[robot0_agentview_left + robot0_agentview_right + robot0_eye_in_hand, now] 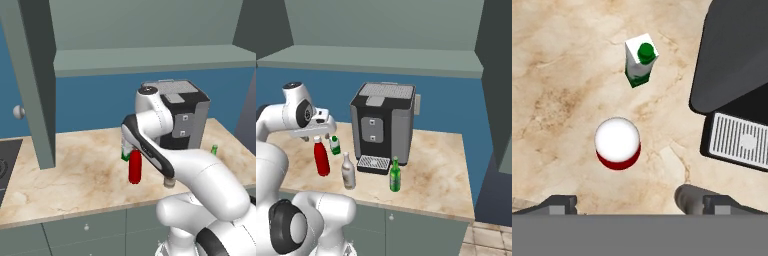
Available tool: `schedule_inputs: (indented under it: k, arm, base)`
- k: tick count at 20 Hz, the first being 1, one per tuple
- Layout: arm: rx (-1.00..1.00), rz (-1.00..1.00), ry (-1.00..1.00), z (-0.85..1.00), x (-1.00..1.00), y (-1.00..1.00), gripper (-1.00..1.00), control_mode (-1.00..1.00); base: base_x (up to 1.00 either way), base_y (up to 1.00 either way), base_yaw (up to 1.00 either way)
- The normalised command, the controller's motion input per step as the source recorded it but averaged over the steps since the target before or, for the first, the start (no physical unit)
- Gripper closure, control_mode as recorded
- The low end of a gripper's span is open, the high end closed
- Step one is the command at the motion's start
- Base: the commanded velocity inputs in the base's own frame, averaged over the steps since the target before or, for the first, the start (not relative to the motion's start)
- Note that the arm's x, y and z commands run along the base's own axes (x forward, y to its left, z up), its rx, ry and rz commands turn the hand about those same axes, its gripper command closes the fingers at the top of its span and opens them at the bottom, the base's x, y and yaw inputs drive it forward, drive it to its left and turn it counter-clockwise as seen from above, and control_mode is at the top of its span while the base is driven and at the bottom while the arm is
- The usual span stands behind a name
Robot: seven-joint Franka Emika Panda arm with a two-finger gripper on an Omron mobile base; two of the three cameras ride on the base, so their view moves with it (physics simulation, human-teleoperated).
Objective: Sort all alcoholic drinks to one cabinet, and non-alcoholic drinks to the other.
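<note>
Tall red btl (617, 144), white cap, upright

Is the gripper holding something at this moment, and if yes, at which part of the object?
Nothing is held. The gripper is open and hangs above the red bottle, looking down on its white cap, without touching it.

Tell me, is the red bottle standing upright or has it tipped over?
Upright. The red bottle stands on the counter with its white cap on top, and the hand view looks straight down on that round cap.
</note>
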Motion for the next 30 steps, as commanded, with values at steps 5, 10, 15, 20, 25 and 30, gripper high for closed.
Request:
schedule_inputs:
  k: [5,10,15,20,25,30]
  arm:
    - [0.00,0.00,0.00,-0.14,-0.02,0.03,-1.00,-1.00]
    - [0.00,0.00,0.00,-0.14,-0.01,0.00,-1.00,-1.00]
    - [0.01,0.00,0.00,-0.18,0.00,0.00,-1.00,-1.00]
    - [0.05,0.00,0.00,-0.18,0.00,0.00,-1.00,-1.00]
    - [0.05,0.00,0.00,-0.19,0.00,0.00,-1.00,-1.00]
    - [0.02,0.00,-0.02,-0.18,0.00,0.03,-1.00,-1.00]
  base:
    - [0.00,0.00,0.00]
    - [0.00,0.00,0.00]
    - [0.00,0.00,0.00]
    - [0.00,0.00,0.00]
    - [0.00,0.00,0.00]
    - [0.00,0.00,0.00]
